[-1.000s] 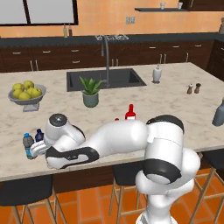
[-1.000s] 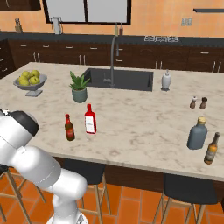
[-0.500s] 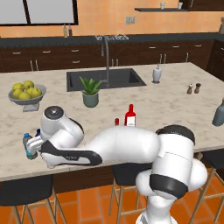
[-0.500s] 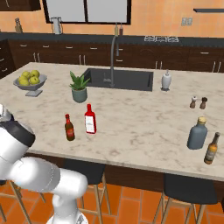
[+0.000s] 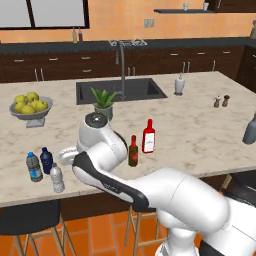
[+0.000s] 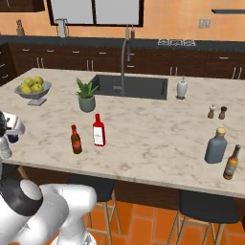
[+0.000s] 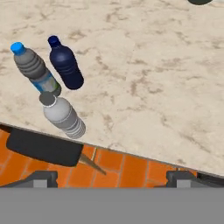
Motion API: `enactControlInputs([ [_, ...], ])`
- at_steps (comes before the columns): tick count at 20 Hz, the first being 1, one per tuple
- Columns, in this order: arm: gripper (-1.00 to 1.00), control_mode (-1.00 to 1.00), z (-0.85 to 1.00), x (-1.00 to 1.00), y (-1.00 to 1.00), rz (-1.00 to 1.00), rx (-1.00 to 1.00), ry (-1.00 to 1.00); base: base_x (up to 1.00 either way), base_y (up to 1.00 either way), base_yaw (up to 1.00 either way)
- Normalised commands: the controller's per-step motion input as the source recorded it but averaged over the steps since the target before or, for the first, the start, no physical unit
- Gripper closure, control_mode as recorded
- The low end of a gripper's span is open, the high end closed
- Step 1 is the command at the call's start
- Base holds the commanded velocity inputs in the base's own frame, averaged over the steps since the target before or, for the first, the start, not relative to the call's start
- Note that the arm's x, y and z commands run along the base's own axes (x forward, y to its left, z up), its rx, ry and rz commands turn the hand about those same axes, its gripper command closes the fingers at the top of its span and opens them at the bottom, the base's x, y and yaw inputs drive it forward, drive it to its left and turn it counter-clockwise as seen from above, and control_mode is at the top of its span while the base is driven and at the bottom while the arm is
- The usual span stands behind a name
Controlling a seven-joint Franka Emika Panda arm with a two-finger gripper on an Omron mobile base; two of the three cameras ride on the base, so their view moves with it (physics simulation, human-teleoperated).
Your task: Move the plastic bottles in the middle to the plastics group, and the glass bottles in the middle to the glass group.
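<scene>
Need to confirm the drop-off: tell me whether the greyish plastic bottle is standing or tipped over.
Standing. The greyish plastic bottle sits upright, cap up, beside the blue-labelled bottle and navy bottle, near the counter edge.

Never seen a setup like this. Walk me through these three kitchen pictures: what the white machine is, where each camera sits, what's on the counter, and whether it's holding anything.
The white machine is a robot arm on a wheeled base, in a rendered kitchen. Two pictures come from cameras on the base, behind the arm to its left and right, looking over the marble counter. The third comes from a camera on the hand, looking down along the gripper, whose jaws stand open and hold nothing.

Near the counter's front edge stand three small bottles: a blue-capped clear bottle, a dark navy bottle and a greyish plastic bottle. In the middle stand a slim brown bottle and a red bottle. At the far end is a grey-blue glass bottle beside another brown bottle. There is also a fruit bowl, a potted plant and a sink.
</scene>
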Motion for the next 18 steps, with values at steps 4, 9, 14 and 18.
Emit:
enactControlInputs([
  [4, -1.00, -1.00, 0.17, 0.04, -1.00, -0.25, 0.06, 0.04, 0.00, 0.00, 0.00],
  [9, -1.00, -1.00, 0.12, 0.28, -0.87, -0.28, 0.03, 0.07, 0.00, 0.00, 0.00],
  [14, -1.00, -1.00, 0.01, 0.35, -0.60, -0.23, 0.00, 0.01, 0.00, 0.00, 0.00],
  [18, -1.00, -1.00, 0.00, 0.31, -0.44, -0.02, -0.01, -0.01, 0.00, 0.00, 0.00],
])
